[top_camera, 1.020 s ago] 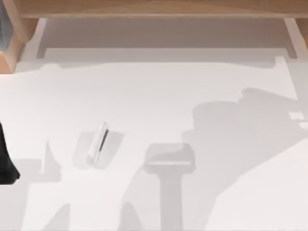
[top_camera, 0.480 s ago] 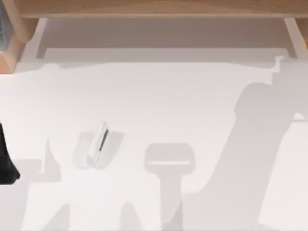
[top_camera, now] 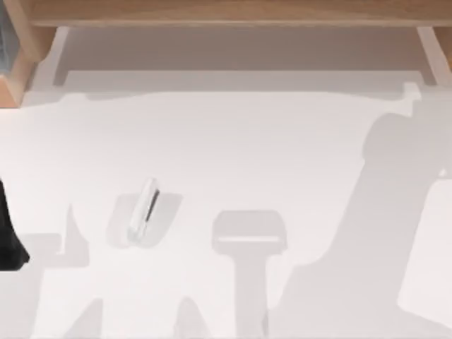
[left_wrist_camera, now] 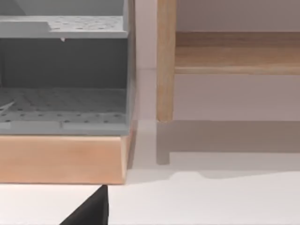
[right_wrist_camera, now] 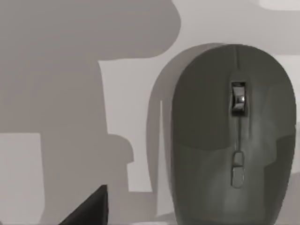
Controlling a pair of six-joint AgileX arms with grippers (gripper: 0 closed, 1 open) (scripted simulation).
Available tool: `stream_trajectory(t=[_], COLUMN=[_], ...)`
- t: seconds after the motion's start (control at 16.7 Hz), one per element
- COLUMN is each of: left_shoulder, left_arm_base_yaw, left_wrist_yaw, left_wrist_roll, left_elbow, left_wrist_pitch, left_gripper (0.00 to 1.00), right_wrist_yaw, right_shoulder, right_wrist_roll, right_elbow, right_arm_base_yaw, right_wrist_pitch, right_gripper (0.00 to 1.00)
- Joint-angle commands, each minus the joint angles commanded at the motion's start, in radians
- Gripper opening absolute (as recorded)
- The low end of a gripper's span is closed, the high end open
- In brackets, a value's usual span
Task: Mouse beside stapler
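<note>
The stapler [top_camera: 143,210], a slim white bar with a dark slit, lies left of centre on the white table [top_camera: 247,141], angled slightly. In the right wrist view the mouse [right_wrist_camera: 232,140], dark grey-green with a small scroll wheel, rests on the table close under the camera. A dark wedge of my right gripper [right_wrist_camera: 91,208] pokes in beside it, apart from the mouse. My left gripper [left_wrist_camera: 91,211] shows as a similar dark wedge, near the back left corner of the table.
A wooden shelf [top_camera: 226,14] runs along the back. A grey perforated organiser [left_wrist_camera: 61,93] in a wooden frame stands at the back left, with a wooden post [left_wrist_camera: 165,61] beside it. A black shape [top_camera: 8,240] sits at the left edge.
The large arm shadow on the right of the table has swung further right and toward the near edge. The stapler has stayed put.
</note>
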Motion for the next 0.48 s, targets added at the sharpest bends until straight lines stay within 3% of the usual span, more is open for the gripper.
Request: stream_trajectory(t=[0.48], left_shoulder=[0.0], left_arm_base_yaw=[0.0], left_wrist_yaw=[0.0], left_wrist_roll=[0.0], left_elbow=[0.0], left_wrist_pitch=[0.0], left_gripper=[1.0], right_wrist_yaw=[-0.001], right_shoulder=[-0.01], right_wrist_roll=[-0.006], right_elbow=[-0.029], right_arm_base_yaw=[-0.007], right_wrist_pitch=[0.019], right_gripper=[1.0])
